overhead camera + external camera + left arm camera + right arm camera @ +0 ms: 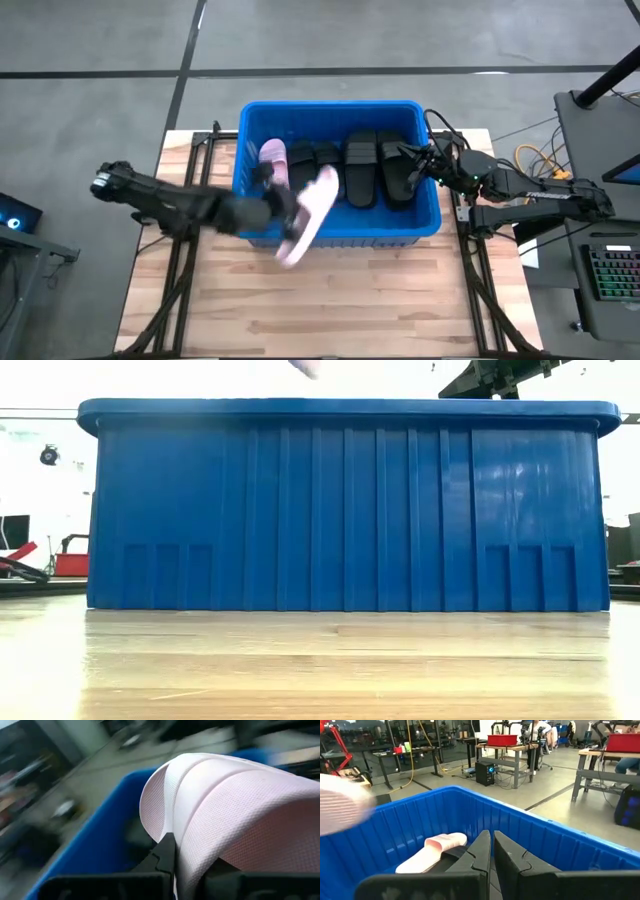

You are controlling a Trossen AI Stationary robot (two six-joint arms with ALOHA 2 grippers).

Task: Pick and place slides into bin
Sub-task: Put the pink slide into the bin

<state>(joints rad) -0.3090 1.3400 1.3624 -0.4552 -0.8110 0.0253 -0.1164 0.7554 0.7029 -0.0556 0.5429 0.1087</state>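
The blue bin point(330, 104) stands at the table's far middle; its near wall point(340, 510) fills the low view. Inside it lie a pale pink slide point(272, 157) at the left and black slides point(362, 165) beside it. My left gripper point(290, 212) is shut on a second pink slide point(312, 212), held in the air above the bin's near wall. My right gripper point(420, 160) is shut on nothing and hovers over the bin's right end; its wrist view shows the shut fingers point(492, 847) above a black slide. My left gripper pinches the pink slide about halfway along its length, coming from the table's left. One finger point(166, 851) stands in a fold between two pink surfaces, against the textured one point(186, 851); the other finger shows under the slide. The slide is lifted clear and tilted: one end point(328, 178) is over the bin, the other point(288, 256) over the table.
Bare wooden tabletop point(330, 300) lies between the bin and the table's near edge. Cables and a keyboard point(610, 270) sit off the table at the right. Benches and other equipment stand in the room beyond.
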